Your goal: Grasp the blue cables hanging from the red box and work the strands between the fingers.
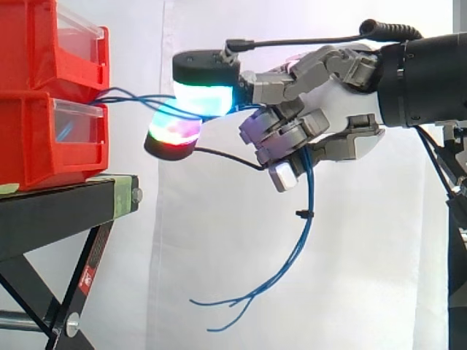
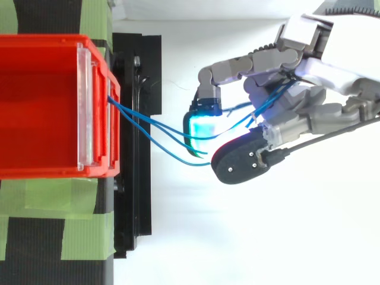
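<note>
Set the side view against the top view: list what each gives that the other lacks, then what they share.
Side view: the loose ends of the blue cables hang below the hand, bound by a small black tie; two red bins sit stacked on the black stand.
Top view: green tape across the stand, and separate strands fanning out from the bin's front toward the glowing fingertips.
Shared: the hand's fingers curled round the cables, which run from the bins to it.

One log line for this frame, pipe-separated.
hand: shut on blue cables | cables: span from red box to hand, loose ends dangling below | state: grasped
</note>
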You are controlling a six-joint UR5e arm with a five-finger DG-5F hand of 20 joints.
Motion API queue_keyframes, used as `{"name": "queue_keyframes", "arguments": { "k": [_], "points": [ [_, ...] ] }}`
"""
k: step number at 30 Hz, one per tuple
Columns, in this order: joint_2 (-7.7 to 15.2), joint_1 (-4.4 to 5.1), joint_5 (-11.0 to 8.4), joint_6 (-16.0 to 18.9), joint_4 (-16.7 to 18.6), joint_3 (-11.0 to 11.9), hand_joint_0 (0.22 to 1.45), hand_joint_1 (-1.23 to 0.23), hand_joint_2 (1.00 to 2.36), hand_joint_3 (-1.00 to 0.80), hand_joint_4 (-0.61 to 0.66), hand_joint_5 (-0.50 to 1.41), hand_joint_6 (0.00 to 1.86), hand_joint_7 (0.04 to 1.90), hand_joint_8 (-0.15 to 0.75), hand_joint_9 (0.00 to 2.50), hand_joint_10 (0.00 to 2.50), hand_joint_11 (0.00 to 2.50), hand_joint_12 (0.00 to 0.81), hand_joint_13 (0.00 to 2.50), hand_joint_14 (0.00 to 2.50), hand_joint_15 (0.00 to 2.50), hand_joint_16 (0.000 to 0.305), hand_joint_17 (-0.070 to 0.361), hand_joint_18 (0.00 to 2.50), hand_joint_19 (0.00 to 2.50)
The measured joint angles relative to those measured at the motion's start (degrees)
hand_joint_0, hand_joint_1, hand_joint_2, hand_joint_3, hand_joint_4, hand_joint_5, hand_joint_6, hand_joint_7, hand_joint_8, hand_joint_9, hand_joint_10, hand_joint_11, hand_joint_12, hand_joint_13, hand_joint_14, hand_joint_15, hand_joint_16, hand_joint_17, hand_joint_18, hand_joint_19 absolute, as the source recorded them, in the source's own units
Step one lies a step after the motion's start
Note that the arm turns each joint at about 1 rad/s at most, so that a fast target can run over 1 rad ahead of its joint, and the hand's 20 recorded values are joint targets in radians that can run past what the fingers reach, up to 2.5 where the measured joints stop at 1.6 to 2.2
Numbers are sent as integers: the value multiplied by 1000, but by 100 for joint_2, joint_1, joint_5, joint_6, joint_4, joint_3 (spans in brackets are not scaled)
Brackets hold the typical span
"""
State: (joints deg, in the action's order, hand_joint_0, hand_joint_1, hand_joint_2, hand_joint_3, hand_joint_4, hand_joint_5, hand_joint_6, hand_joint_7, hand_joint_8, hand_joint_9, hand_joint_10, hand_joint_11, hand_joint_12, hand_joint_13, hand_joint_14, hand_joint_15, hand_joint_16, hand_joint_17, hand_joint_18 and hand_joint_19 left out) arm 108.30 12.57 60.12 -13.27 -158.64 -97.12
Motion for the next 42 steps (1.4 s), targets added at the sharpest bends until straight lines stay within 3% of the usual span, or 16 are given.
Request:
{"name": "queue_keyframes", "arguments": {
  "k": [2,7,12,14,19,20,21,23,24,26,27,28,31,33,39,42],
  "points": [
    [0,0,0,0,0,0,1179,-731,1018,-461,222,501,16,981,430,948,2500,2500,546,1370,2500,1511,73,164,1594,401],
    [-1,0,0,0,0,0,1234,-738,1016,-556,210,525,18,971,430,948,2500,2500,546,1370,2500,1511,73,164,1594,401],
    [-2,0,0,1,0,0,1286,-727,1018,-462,160,623,20,1112,430,948,2500,2500,546,1370,2500,1511,73,164,1594,401],
    [-2,0,0,1,0,0,1291,-728,1020,-334,104,674,19,1255,430,948,2500,2500,546,1370,2500,1511,73,164,1594,401],
    [-2,0,0,1,0,0,1054,-775,1014,-34,145,552,7,1432,430,948,2500,2500,546,1370,2500,1511,73,164,1594,401],
    [-2,0,0,1,0,0,994,-807,1009,0,153,483,45,1448,430,948,2500,2500,546,1370,2500,1511,73,164,1594,401],
    [-2,0,0,0,0,0,973,-814,1006,-1,155,379,269,1350,430,948,2500,2500,546,1370,2500,1511,73,164,1594,401],
    [-2,-1,0,1,2,0,911,-820,1009,-104,136,223,684,1294,430,948,2500,2500,546,1370,2500,1511,73,164,1594,401],
    [-2,-1,1,3,6,0,897,-822,1011,-140,133,214,708,1284,430,948,2500,2500,546,1370,2500,1511,73,164,1594,401],
    [-2,-1,7,6,11,1,868,-821,1015,-455,101,179,737,1352,430,948,2500,2500,546,1370,2500,1511,73,164,1594,401],
    [-5,-1,10,7,14,1,862,-823,1014,-508,105,149,857,1291,430,948,2500,2500,546,1370,2500,1511,73,164,1594,401],
    [-5,-1,13,7,17,1,887,-826,1009,-730,112,106,1038,1206,430,948,2500,2500,546,1370,2500,1511,73,164,1594,401],
    [-4,0,16,11,23,2,927,-844,1002,-934,97,109,1131,1149,430,948,2500,2500,546,1370,2500,1511,73,164,1594,401],
    [-3,0,16,13,25,3,966,-849,1003,-946,58,108,1157,1139,430,948,2500,2500,546,1370,2500,1511,73,164,1594,401],
    [-2,0,6,9,21,3,1055,-851,1014,-608,-196,16,1414,1220,430,948,2500,2500,546,1370,2500,1511,73,164,1594,401],
    [-2,0,2,7,12,4,1104,-844,1013,-192,-233,-42,1500,1317,430,948,2500,2500,546,1370,2500,1511,73,164,1594,401]
  ]
}}
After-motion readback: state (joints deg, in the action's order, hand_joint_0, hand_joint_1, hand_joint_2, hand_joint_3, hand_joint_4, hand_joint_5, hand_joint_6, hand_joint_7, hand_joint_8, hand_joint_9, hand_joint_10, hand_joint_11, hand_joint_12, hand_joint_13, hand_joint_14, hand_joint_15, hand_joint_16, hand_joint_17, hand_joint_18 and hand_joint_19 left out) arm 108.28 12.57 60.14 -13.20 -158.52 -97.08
